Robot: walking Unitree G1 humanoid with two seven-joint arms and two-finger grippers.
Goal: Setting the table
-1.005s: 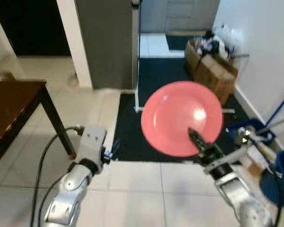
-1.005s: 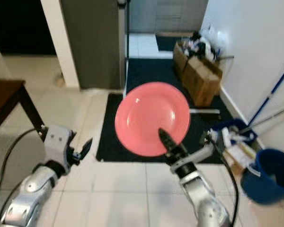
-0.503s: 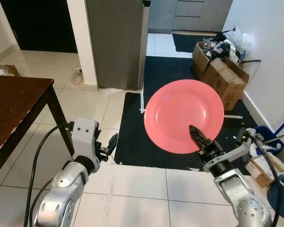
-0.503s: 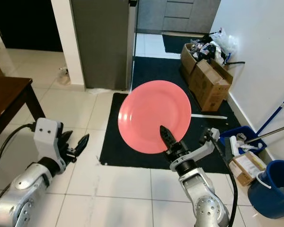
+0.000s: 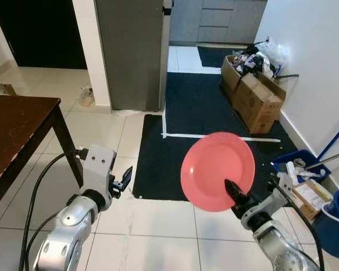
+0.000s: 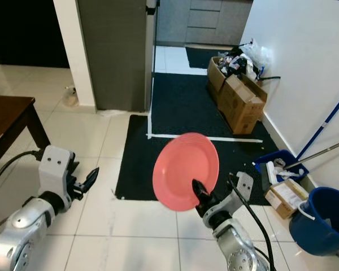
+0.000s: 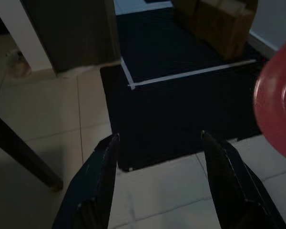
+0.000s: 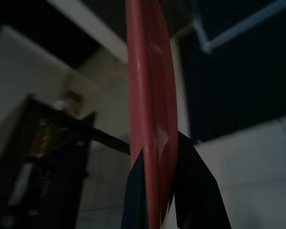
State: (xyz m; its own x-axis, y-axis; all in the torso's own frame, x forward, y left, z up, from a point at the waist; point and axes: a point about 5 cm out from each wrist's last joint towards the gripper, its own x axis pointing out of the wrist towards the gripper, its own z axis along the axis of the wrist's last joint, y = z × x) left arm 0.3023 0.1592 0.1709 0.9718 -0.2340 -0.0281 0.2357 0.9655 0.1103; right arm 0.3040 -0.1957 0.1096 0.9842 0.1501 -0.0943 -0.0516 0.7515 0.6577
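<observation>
Round pink plate (image 5: 217, 170), held upright above the black floor mat (image 5: 198, 130); your right tool (image 5: 235, 195) grips its lower rim. Your left tool (image 5: 124, 179) hangs released beside the dark wooden table (image 5: 14, 127).

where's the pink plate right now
The pink plate is held up on edge by the right gripper, right of centre in the head views, above the black mat's near edge.

Glossy pink plate (image 5: 217, 170), matt black mat (image 5: 203, 113), dark polished wooden table (image 5: 14, 127), shiny tiles (image 5: 39, 169).
</observation>
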